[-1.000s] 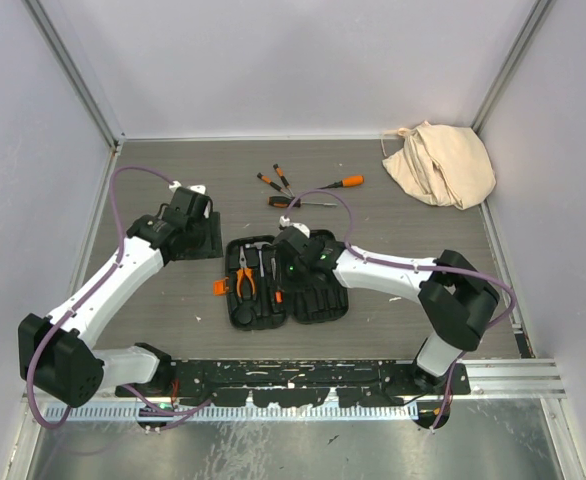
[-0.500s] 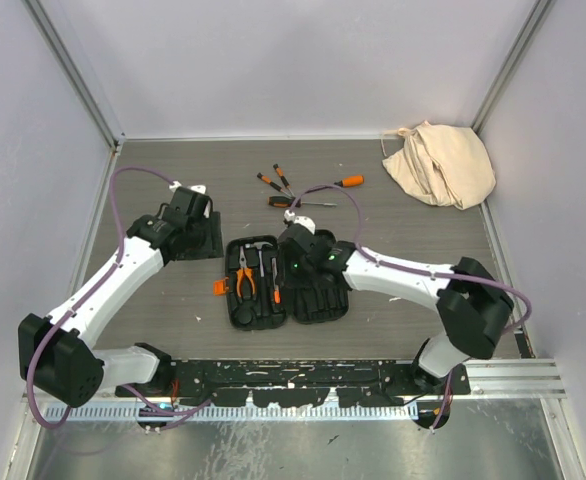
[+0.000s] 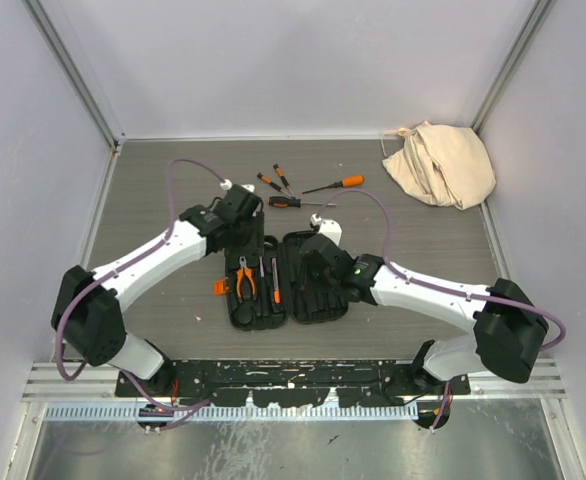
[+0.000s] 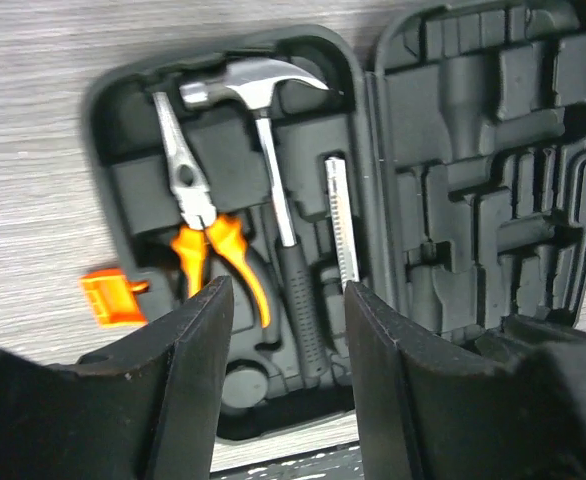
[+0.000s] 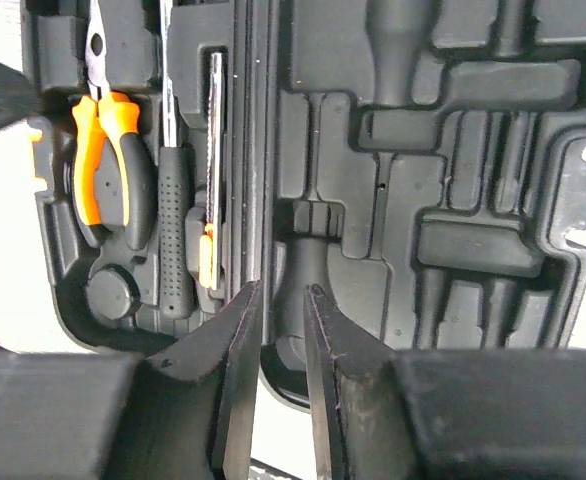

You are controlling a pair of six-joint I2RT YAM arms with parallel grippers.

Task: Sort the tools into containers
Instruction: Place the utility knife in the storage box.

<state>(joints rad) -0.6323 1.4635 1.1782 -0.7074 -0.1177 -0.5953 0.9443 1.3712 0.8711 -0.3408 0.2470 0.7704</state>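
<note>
The black tool case lies open and flat at the table's middle. Its left half holds orange-handled pliers, a hammer and a slim metal blade tool; its right half has bare moulded slots. An orange latch sticks out on the left. My left gripper hovers over the case's far edge, open and empty. My right gripper hangs over the hinge, jaws a narrow gap apart, holding nothing. Several orange-handled screwdrivers lie loose beyond the case.
A beige cloth bag sits crumpled in the far right corner. One longer screwdriver lies apart from the others. Grey walls close in the table on three sides.
My left arm has swung right from the table's left side to the case's far edge. My right gripper has moved slightly to the right, still over the case.
</note>
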